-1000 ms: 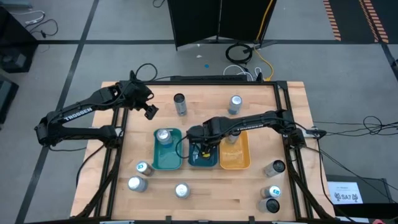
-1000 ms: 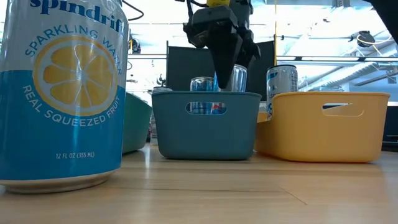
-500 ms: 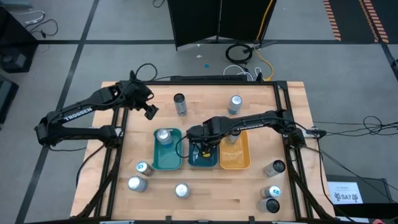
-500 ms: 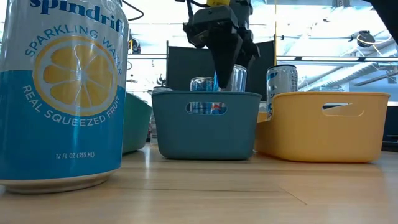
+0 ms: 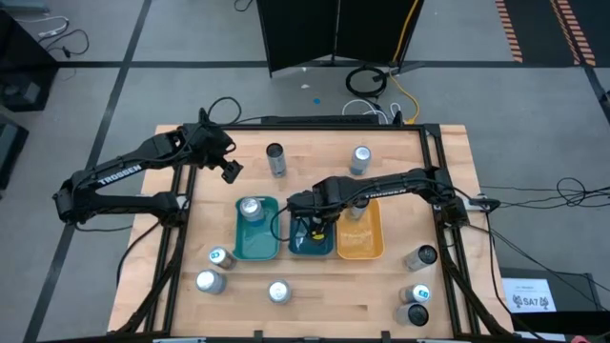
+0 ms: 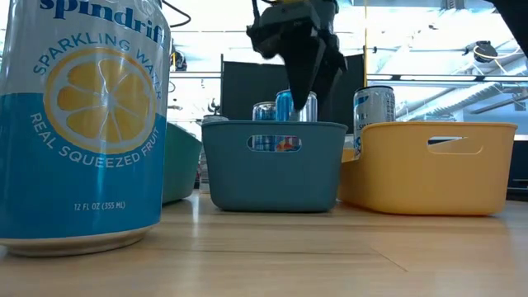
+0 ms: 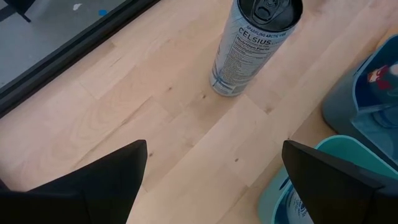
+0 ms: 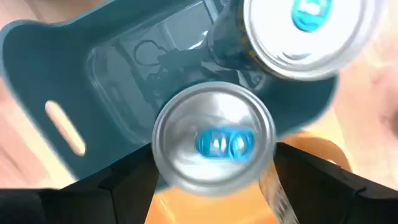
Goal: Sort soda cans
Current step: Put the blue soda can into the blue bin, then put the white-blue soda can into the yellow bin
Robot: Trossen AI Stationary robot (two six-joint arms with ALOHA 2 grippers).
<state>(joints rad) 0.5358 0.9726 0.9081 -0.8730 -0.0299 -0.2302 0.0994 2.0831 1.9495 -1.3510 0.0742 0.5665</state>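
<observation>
The worktop (image 5: 305,186) carried three trays in a row at its middle: a green tray (image 5: 240,246) on the left, a teal tray (image 6: 272,177) in the centre and an orange tray (image 5: 374,250) on the right.

The soda cans were spread around them. Two stood on the far side, several stood loose along the near edge, and one stood in the green tray (image 5: 251,208).

My right pincer (image 5: 315,227) hung over the teal tray, straddling a can with a blue-marked top (image 8: 214,143). That can stood upright inside the tray beside a second can (image 8: 311,31). I could not tell whether the pincer was clamping it or had already let go.

My left pincer (image 7: 214,180) waited over the far left part of the worktop. It was spread wide and held nothing, and a dark-topped can (image 7: 249,50) stood ahead of it.

I judged these cans to be thin-walled metal, stiff enough along their height but easy to dent if squeezed hard across the middle. Their sides looked smooth and glossy, so I expected a light grip to slip. I could not tell whether they were full or empty, so I was ready for either weight.

To my mind the best hold was on the round wall about halfway up. The pincer should come down from above with the can kept upright, and close only firmly enough to stop it sliding.
</observation>
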